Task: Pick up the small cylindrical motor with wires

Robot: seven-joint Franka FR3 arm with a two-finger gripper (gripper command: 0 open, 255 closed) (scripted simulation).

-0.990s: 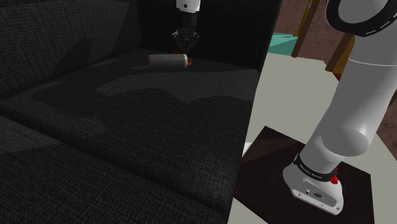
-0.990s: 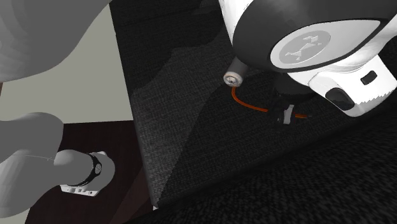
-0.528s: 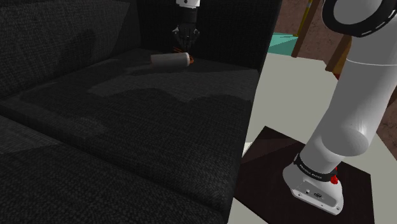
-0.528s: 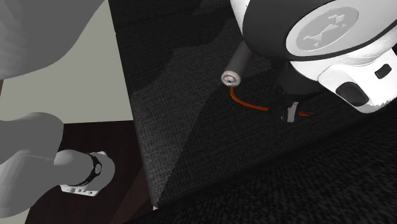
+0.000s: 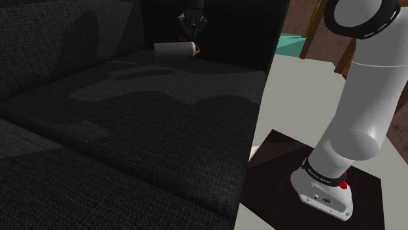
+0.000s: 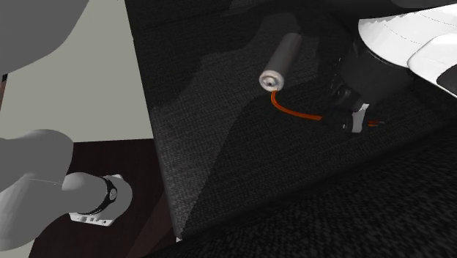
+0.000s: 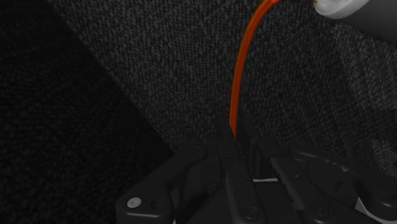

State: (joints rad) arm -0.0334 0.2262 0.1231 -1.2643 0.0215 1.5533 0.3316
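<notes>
Noting the gripper (image 5: 193, 34) pointing down at the far corner of the sofa (image 5: 163, 124), close against the backrest. Finding the jaws clenched on the wire (image 7: 240, 70), an orange strand pinched between them in the wrist view. Tracing that wire from the pinch, in a curve across the dark fabric, to the capped end of the motor (image 6: 282, 62). Seeing the motor, a pale grey cylinder, hanging level just beside the gripper toward the shoulder view's left, above the seat. Finding it not resting on the cushion but hanging clear of it. Recording the arm (image 5: 363, 98) rising from the stand (image 5: 281, 153) on pale floor (image 5: 294, 85) at the shoulder view's lower right.
</notes>
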